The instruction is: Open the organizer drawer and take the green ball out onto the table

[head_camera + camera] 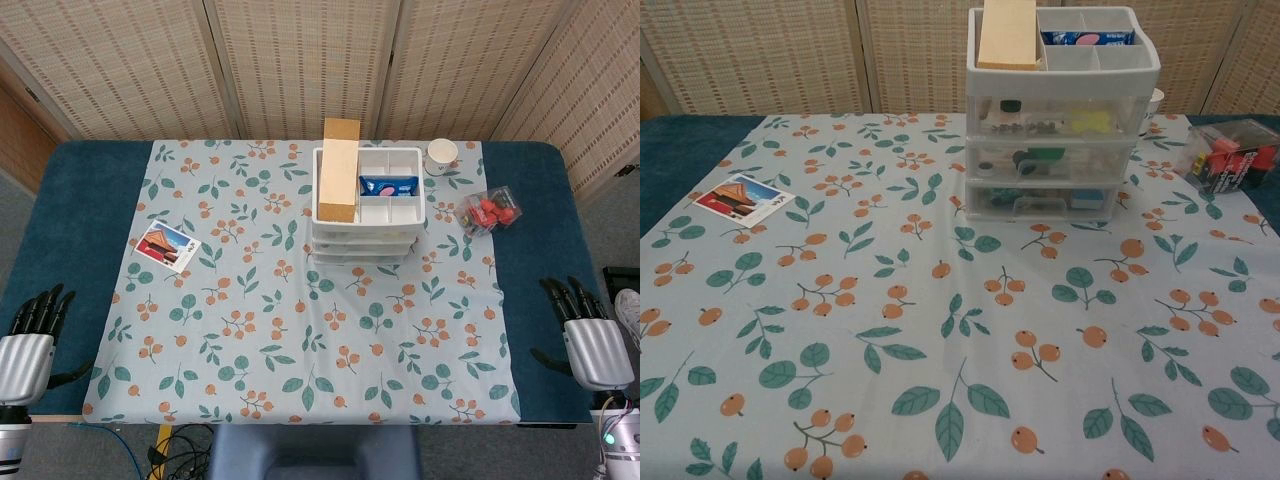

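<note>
Head view only: left hand (28,335), right hand (590,335), fingers spread, empty. Organizer (1060,120) drawers closed.

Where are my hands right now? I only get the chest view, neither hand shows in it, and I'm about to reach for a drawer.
Observer: Your left hand is at the near left corner of the table, off the patterned cloth, empty with fingers apart.
Operator: And the right?
Observer: The right hand is at the near right edge, also empty with fingers apart, well short of the organizer.
Operator: What's the white sliver behind the organizer?
Observer: A white cup, upright, by its far right corner.
</note>
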Robot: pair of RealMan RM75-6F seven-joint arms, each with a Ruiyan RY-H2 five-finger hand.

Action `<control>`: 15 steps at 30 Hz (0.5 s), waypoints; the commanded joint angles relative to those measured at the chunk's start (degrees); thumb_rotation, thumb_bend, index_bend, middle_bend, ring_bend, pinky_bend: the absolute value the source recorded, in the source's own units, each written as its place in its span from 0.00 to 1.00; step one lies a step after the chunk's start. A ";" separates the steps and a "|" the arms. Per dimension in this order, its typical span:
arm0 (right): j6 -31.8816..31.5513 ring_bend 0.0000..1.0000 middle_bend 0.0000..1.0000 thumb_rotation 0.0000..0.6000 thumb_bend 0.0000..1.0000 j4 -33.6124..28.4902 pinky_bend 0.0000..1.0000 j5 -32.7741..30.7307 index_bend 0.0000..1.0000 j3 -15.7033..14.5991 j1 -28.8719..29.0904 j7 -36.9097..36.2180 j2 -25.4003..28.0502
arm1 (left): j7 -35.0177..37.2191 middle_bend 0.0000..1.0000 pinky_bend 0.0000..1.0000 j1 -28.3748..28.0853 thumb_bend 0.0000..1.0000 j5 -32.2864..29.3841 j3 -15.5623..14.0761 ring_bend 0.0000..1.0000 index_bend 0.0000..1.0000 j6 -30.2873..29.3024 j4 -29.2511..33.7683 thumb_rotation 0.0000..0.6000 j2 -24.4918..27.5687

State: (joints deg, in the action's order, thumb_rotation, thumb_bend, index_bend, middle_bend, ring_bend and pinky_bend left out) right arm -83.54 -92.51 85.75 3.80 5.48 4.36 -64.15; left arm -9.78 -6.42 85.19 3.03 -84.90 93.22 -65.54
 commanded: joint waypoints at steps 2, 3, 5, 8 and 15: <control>0.54 0.03 0.10 1.00 0.00 -0.09 0.13 0.17 0.05 0.02 0.43 -0.40 0.04 | -0.70 0.00 0.09 -0.33 0.00 -0.72 0.10 0.02 0.03 0.81 0.54 1.00 0.14; 0.65 0.03 0.10 1.00 0.00 -0.11 0.13 0.26 0.05 0.03 0.55 -0.43 0.03 | -0.78 0.00 0.09 -0.37 0.00 -0.66 0.15 0.02 0.03 0.76 0.60 1.00 0.12; 0.90 0.03 0.10 1.00 0.00 -0.27 0.13 0.60 0.05 -0.03 0.81 -0.65 0.10 | -0.84 0.00 0.09 -0.37 0.00 -0.45 0.19 0.02 0.03 0.48 0.71 1.00 0.12; 1.00 0.03 0.10 1.00 0.00 -0.45 0.13 1.21 0.05 -0.08 1.11 -1.15 0.21 | -0.83 0.00 0.09 -0.23 0.00 -0.20 0.17 0.02 0.03 0.04 0.85 1.00 0.22; 1.84 0.12 0.20 1.00 0.00 -2.18 0.16 2.84 0.05 0.30 2.66 -3.78 0.34 | -0.46 0.00 0.09 0.13 0.00 0.37 0.08 0.02 0.03 -0.84 1.32 1.00 0.72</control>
State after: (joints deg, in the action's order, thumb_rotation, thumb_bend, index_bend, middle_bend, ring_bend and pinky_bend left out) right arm -82.07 -94.27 88.14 3.99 7.68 0.66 -63.88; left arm -10.30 -6.33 85.46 3.13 -85.65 94.51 -64.88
